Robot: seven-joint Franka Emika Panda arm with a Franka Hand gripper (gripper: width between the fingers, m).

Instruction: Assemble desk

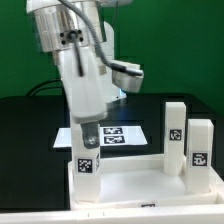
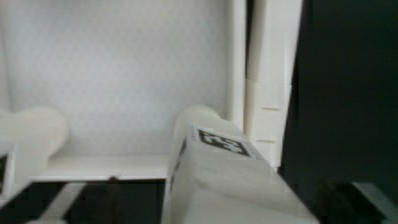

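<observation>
- In the exterior view we see the arm [image 1: 85, 70] reaching down from above over the near corner of the desk panel [image 1: 140, 185] on the exterior view's left.
- The panel is white and rimmed. It lies flat on the black tabletop [image 1: 30, 130], at the front of the scene.
- The claw [image 1: 89, 135] sits directly above a white tagged leg [image 1: 88, 165]. This leg stands upright at the panel's corner on the exterior view's left.
- The claw's dark fingers reach the top of that leg. The claw is not clenched on the leg but released.
- Two more tagged legs stand upright on the exterior view's right. The taller-looking leg [image 1: 176, 128] is behind, and the second leg [image 1: 200, 145] is just beside it, nearer the camera.
- Both of these legs stand at the panel's edge on that side. We cannot tell whether they are seated in sockets.
- The marker board [image 1: 112, 134] lies flat on the tabletop behind the panel, partly hidden by the arm.
- In the wrist view we see the panel's inner floor [image 2: 125, 80], its raised rim [image 2: 267, 70] and the black tabletop [image 2: 347, 90] beyond the rim.
- A tagged leg [image 2: 222, 160] fills the near part of the wrist view, blurred. One finger [image 2: 32, 135] shows on each side of it.
</observation>
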